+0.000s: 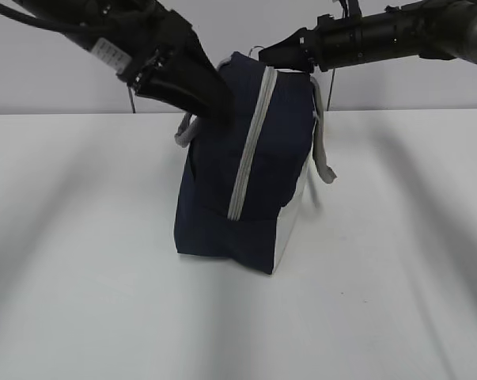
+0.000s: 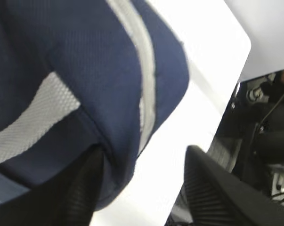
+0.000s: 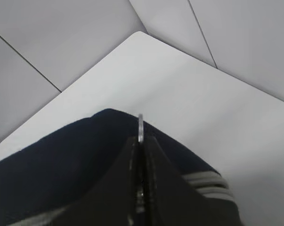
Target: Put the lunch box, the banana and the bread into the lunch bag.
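Though contents hidden, lunch bag [image 1: 250,170] apparently zipped.

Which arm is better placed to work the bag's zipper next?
The right. Its gripper is shut on the zipper pull at the top of the lunch bag. The left gripper is open, one finger against the bag's end.

The lunch bag [image 1: 214,190] I hold is matt navy woven cloth; its grey zipper strip [image 1: 250,142] and strap handle [image 2: 33,122] at the left of my left wrist view show a coarser weave. My fingers [image 2: 217,197] are ribbed black plastic. The table [image 1: 80,277] looks smooth, matt white.
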You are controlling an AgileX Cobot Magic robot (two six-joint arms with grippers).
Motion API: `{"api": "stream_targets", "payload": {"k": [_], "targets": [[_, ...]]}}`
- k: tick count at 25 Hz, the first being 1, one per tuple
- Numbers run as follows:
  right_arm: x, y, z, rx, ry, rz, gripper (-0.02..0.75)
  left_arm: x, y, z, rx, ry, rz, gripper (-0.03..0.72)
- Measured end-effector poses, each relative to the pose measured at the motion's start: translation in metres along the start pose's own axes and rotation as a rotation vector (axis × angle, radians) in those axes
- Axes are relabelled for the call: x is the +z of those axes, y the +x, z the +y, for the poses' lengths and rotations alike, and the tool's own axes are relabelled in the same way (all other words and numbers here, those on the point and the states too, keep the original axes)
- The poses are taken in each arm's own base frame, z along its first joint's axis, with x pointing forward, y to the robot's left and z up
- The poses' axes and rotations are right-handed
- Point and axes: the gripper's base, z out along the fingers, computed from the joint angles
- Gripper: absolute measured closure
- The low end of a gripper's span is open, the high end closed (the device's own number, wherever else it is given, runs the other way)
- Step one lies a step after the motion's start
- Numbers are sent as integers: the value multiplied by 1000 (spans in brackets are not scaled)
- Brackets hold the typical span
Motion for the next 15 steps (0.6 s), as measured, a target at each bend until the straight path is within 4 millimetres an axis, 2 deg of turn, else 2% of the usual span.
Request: {"api": "stream_targets", "payload": {"k": [4, 8, 12, 15], "targets": [[0, 0, 0, 4, -4, -4, 754, -23, -14, -2, -19, -51, -183, 274], [0, -2, 0, 12, 0, -21, 754, -35, -33, 10, -81, -148, -429, 273], [0, -5, -3, 21, 29, -51, 754, -32, -43, 29, -154, -211, -567, 273], [0, -7, -3, 34, 33, -78, 754, -17, -44, 48, -215, -222, -589, 273]]}}
